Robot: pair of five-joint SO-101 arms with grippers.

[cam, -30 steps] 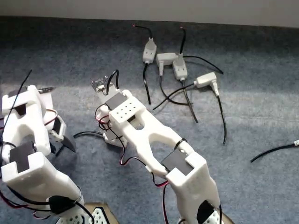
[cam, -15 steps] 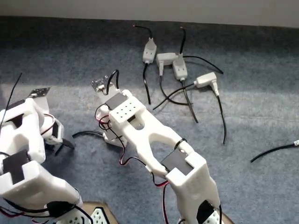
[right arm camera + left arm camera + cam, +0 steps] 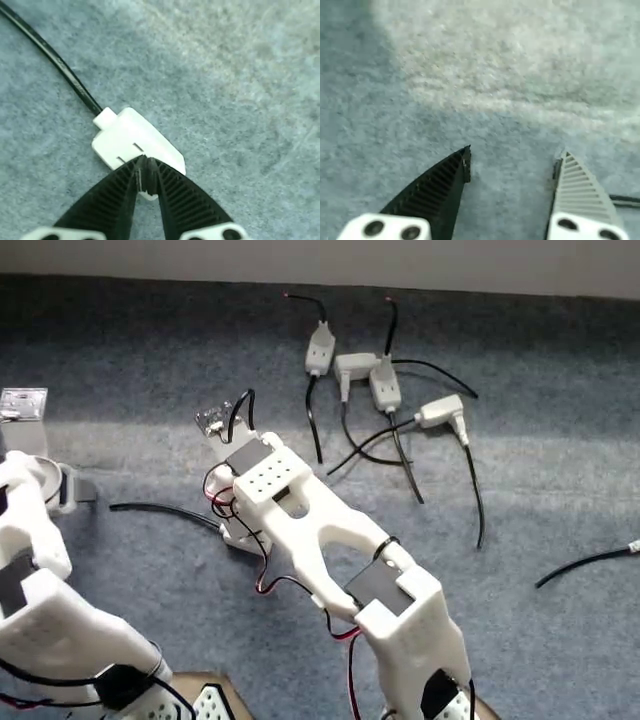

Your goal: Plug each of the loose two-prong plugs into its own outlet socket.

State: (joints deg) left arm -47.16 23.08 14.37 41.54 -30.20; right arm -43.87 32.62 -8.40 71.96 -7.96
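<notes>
My right gripper (image 3: pixel 146 166) is shut on the end of a white outlet socket that lies on the grey carpet, opposite its black cable (image 3: pixel 55 62). In the high view this gripper (image 3: pixel 233 531) sits low at centre-left, and the socket's cable (image 3: pixel 160 512) runs left from it. My left gripper (image 3: pixel 515 156) hangs open over bare carpet at the far left, with nothing between its fingers. Several white plugs and sockets lie in a cluster at the back: one (image 3: pixel 320 347), a second (image 3: pixel 385 386), a third and a fourth (image 3: pixel 441 411) among tangled black cables.
Another black cable (image 3: pixel 585 565) comes in from the right edge. The carpet runs back to a pale wall. Open carpet lies between the right arm and the cluster, and to the right of the arm.
My left arm has swung to the left, away from the right gripper. The black cable now lies stretched out leftward on the carpet. The right arm has kept still.
</notes>
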